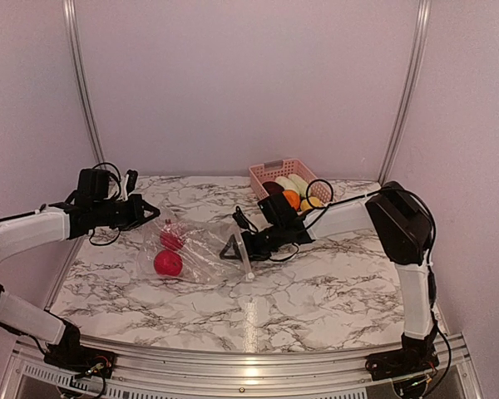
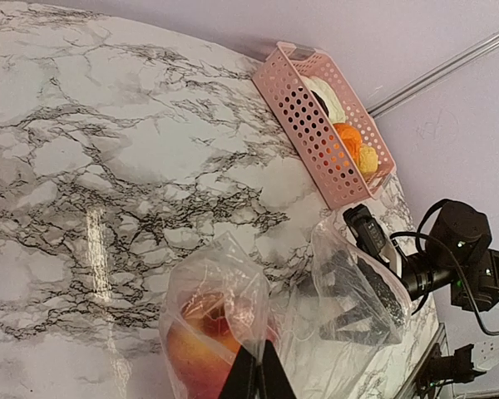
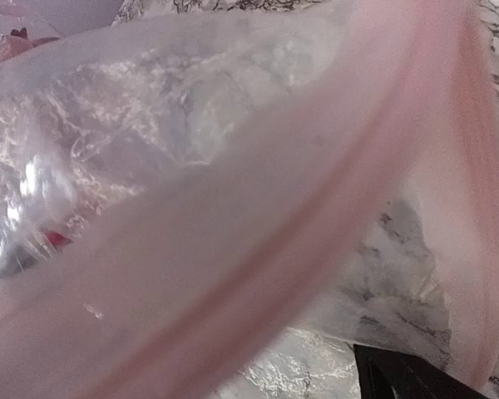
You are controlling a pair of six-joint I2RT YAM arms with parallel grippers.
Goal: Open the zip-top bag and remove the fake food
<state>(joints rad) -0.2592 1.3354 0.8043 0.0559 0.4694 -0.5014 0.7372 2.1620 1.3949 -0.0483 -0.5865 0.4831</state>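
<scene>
On the marble table point(image 1: 341, 291), the zip-top bag point(image 1: 198, 251) lies crumpled to the near left of the pink basket point(image 1: 269, 171), which sits toward the back wall and holds orange, yellow and pale pieces of fake food point(image 1: 293, 198). The bag looks stretched between the two arms so that its mouth can be worked apart. The left arm point(image 1: 33, 231), reaching in from far to the basket's left, anchors the side of the bag farthest from the basket. The right arm point(image 1: 399, 223), bent round the basket's right side, comes at the zip edge nearest it. Two red fruits point(image 1: 168, 263) sit inside the clear plastic, on the half away from the basket, so the job appears only partly done. The left gripper point(image 2: 254, 376) has its jaws pressed together on a fold of the film, apparently to keep the bag from sliding while the other side is handled. The right gripper point(image 1: 231, 248), just in front of the basket, shows its jaws spread wide at the bag's mouth with nothing seen clamped between them. From its own camera the pink zip strip point(image 3: 258, 249) crosses the view very close and blurred. Only one finger point(image 3: 399, 378) is visible there, so whether it touches the strip cannot be told.
</scene>
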